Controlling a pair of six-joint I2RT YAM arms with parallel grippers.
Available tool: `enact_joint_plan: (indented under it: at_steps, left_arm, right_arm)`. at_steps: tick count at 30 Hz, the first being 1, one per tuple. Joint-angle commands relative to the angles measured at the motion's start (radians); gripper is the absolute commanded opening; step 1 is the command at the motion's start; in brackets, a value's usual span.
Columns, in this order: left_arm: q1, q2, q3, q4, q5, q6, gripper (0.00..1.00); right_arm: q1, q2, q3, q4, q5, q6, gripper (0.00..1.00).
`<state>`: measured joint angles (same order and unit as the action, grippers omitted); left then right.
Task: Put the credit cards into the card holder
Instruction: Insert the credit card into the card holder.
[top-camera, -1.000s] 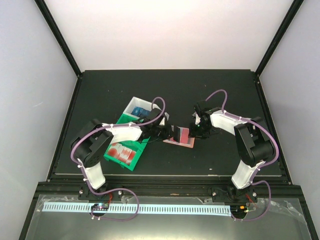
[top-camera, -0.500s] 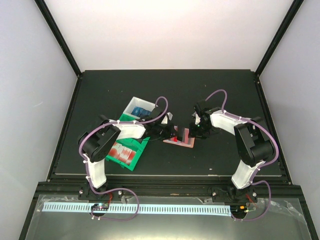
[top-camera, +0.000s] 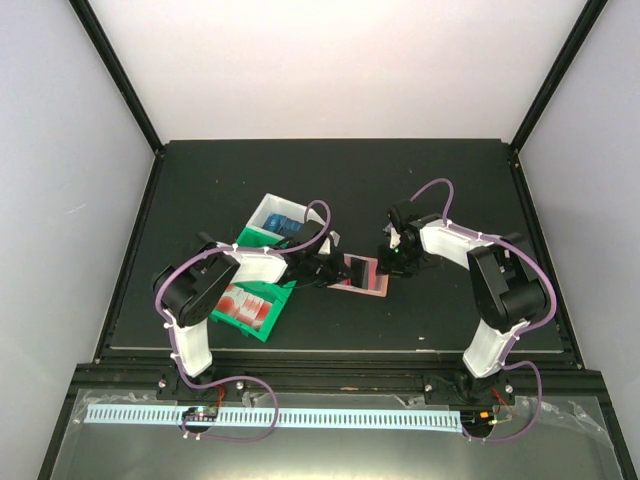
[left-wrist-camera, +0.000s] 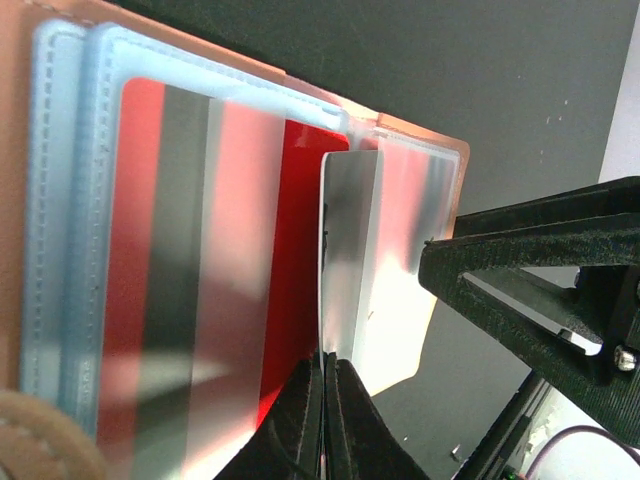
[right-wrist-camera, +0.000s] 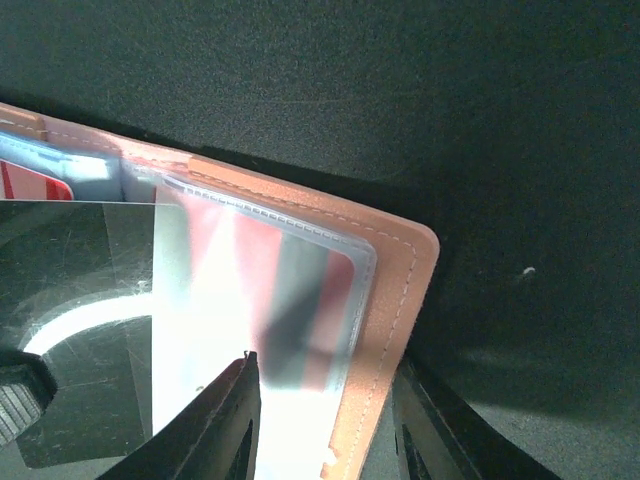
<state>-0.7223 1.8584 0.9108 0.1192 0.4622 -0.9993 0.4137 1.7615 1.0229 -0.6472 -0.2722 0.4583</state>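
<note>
The salmon-brown card holder (top-camera: 368, 279) lies open mid-table, its pale blue pockets (left-wrist-camera: 75, 200) holding red cards (left-wrist-camera: 235, 230). My left gripper (left-wrist-camera: 326, 385) is shut on a glossy credit card (left-wrist-camera: 350, 240), seen almost edge-on, whose far end meets the mouth of the holder's right pocket. From above, that gripper (top-camera: 334, 270) sits at the holder's left edge. My right gripper (right-wrist-camera: 325, 420) is open and straddles the holder's right corner (right-wrist-camera: 400, 270). One finger (right-wrist-camera: 232, 415) is over the clear pocket and the other is just off the leather edge.
A green bin (top-camera: 262, 327) with red and white cards (top-camera: 245, 303) stands left of the holder under the left arm. A white bin (top-camera: 263, 211) holding something blue (top-camera: 283, 224) is behind it. The right gripper's finger (left-wrist-camera: 530, 290) is close to the held card.
The left arm has swung its elbow in and lowered its gripper slightly, and the held card now lies flatter over the holder. The right arm has stayed put.
</note>
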Motion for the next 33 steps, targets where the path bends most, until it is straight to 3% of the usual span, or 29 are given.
enact_joint_plan:
  at_steps: [1, 19, 33]
  left_arm:
    - [-0.01, 0.017, 0.002, -0.032, 0.024, -0.009, 0.01]
    - [-0.075, 0.143, 0.16, -0.111, 0.09, 0.083, 0.02]
    - [-0.086, 0.026, 0.227, -0.369, -0.025, 0.196, 0.36]
  right_arm:
    - [0.008, 0.067, -0.031, 0.015, 0.001, 0.002, 0.39]
    - [0.008, 0.053, -0.058, 0.088, -0.098, 0.053, 0.38]
    - [0.008, -0.044, -0.053, 0.061, -0.004, 0.066, 0.43]
